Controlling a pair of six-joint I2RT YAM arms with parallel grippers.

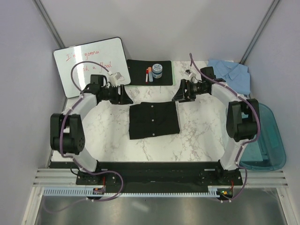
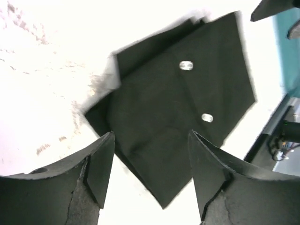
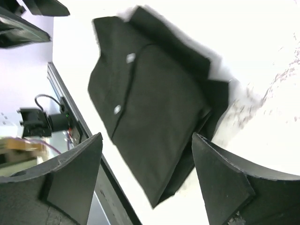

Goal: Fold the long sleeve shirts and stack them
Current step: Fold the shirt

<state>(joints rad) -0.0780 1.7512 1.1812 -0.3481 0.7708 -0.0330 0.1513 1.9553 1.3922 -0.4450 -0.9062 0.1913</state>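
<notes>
The black shirt (image 1: 153,121) lies folded into a compact rectangle at the middle of the counter (image 1: 197,140), button placket up. The light blue shirt (image 1: 230,74) lies folded at the far right corner, well apart from it. The left end effector (image 1: 125,97) hovers just beyond the black shirt's far left corner and the right end effector (image 1: 177,95) beyond its far right corner. Both have their jaws spread wide and hold nothing.

The black shirt's fold does not look finished, so the step in hand is probably to grip its far edge again. To do that well:

- Lift both end effectors straight up before moving sideways, so a finger does not drag the top layer open.
- In the wrist views a lower layer seems to stick out at one corner of the bundle, though the blur makes that uncertain. A light tuck there would give a flatter base for stacking.
- Send the right arm to the black shirt's far right corner, taking it by the edge rather than a loose bunch.
</notes>
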